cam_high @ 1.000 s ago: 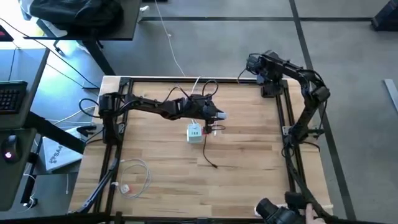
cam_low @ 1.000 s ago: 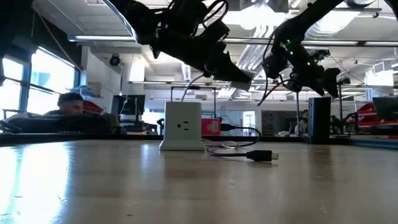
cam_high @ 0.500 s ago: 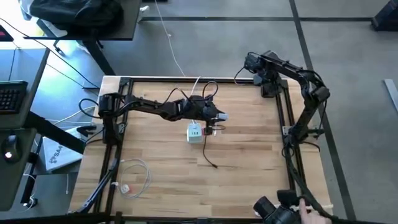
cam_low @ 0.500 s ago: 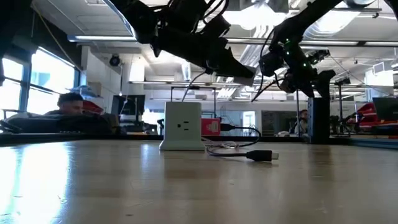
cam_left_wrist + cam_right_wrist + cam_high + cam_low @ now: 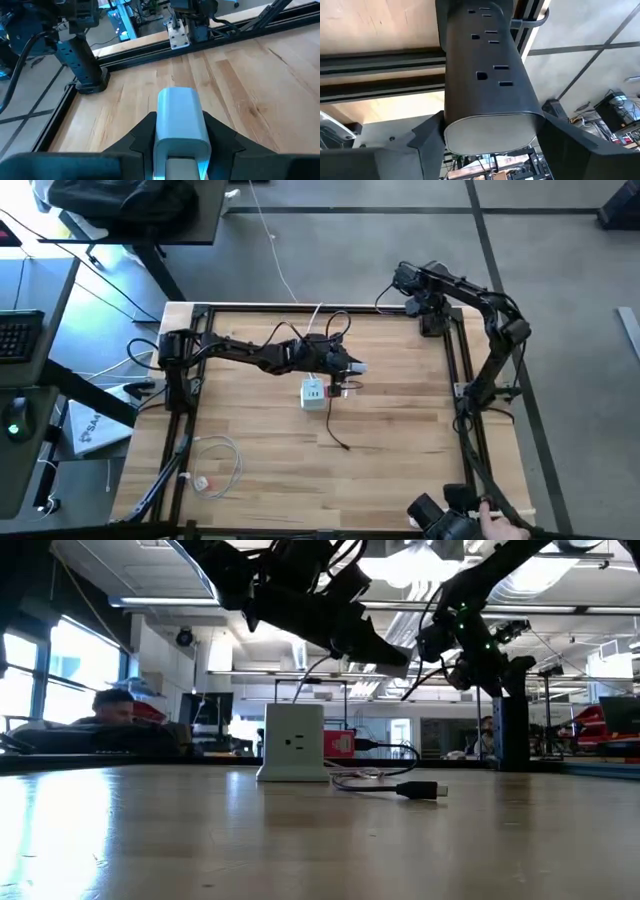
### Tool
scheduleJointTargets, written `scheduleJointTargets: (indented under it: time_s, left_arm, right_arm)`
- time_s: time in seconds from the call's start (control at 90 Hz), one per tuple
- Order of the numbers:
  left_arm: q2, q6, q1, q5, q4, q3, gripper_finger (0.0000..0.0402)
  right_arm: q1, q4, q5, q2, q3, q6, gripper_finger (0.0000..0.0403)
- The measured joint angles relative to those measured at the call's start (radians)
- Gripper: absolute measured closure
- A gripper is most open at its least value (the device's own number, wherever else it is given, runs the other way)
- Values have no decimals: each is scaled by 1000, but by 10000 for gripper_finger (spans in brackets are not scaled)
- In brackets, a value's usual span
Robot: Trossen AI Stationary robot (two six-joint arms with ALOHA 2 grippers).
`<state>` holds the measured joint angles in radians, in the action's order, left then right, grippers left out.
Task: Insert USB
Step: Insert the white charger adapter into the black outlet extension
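The white charger cube [image 5: 313, 393] stands on the wooden table near its middle. The USB's red-pink plug [image 5: 339, 743] sits against the cube's right side; whether it is in a socket, I cannot tell. Its thin black cable [image 5: 395, 755] loops over the table to a black end [image 5: 421, 790]. My left gripper [image 5: 354, 368] hangs above and to the right of the cube, shut on a silvery-blue plug [image 5: 180, 107]. At the far right corner, my right gripper [image 5: 405, 280] is open, a finger on each side of an upright black power strip's [image 5: 480, 60] top end. My left gripper pinches the silvery-blue plug between its two fingers, on the two sides [image 5: 161, 135] of the plug's rear part. The plug's rounded front end sticks out ahead of the fingers [image 5: 142, 132]. It is lifted clear of the table.
A coiled white cable [image 5: 215, 465] lies at the near left corner. Black rails [image 5: 455, 365] frame the table. A white cable [image 5: 280, 265] runs off the far edge. A person's hand [image 5: 500, 525] shows past the near right corner, and a person [image 5: 115, 705] sits beyond the far side.
My left gripper has risen a little with the silvery-blue plug. My right gripper has shifted slightly toward the table's left edge at the far right corner. The cube, the USB and the power strip have stayed where they were.
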<state>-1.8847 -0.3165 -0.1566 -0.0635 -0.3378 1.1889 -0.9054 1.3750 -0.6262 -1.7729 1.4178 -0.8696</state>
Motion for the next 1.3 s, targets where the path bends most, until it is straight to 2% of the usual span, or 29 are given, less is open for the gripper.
scheduleJointTargets:
  time_s: [0.1,0.211,0.333,0.433,0.556,0.722,0.911,1.044,1.3]
  left_arm:
    - [0,0,0,0,0,0,304]
    - [0,1,0,-1,1,0,304]
    - [0,0,1,-2,1,0,304]
    - [0,0,1,-2,1,0,304]
    - [0,0,1,2,1,0,304]
    - [0,0,0,5,-2,0,304]
    - [0,-22,-3,28,28,0,304]
    - [0,-53,-9,62,52,0,304]
    - [57,-54,-16,104,128,0,304]
  right_arm:
    - [0,9,11,-12,2,56,159]
    - [-6,9,-32,-28,-13,103,138]
    - [-15,-32,-30,-45,-54,113,113]
    - [-10,-52,-31,-40,-80,98,108]
    - [-4,-60,-40,-40,-92,80,123]
    - [-1,-32,-63,-40,-89,85,176]
    - [75,66,-106,-38,-86,127,176]
    - [189,144,-45,-34,-41,201,176]
    - [409,177,175,-34,7,325,176]
